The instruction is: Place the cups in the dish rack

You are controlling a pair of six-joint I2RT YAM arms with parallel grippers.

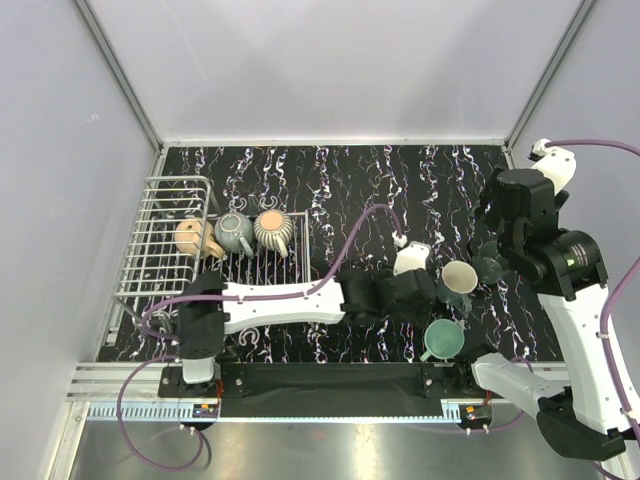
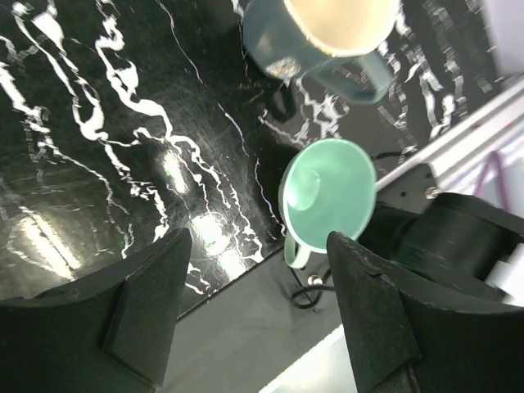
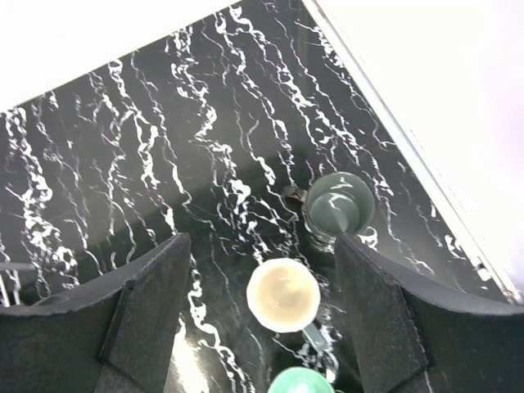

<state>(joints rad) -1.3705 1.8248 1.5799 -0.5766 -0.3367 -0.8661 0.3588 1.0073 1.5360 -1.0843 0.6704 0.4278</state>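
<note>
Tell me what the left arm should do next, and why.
Probably ease the left hand forward and down over the mint cup, then close. Its jaws stand open with nothing between them, and the cup sits upright just beyond the hand, a little off to one side, so it is not yet within the grip.

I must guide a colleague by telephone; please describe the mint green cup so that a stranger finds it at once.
On the black marbled table, look at the right half, where three cups stand loose. The mint green cup is the one nearest the table's near edge. Unlike the grey-teal cup with a pale inside and the darker cup farther back, it is bright mint inside and out.
</note>
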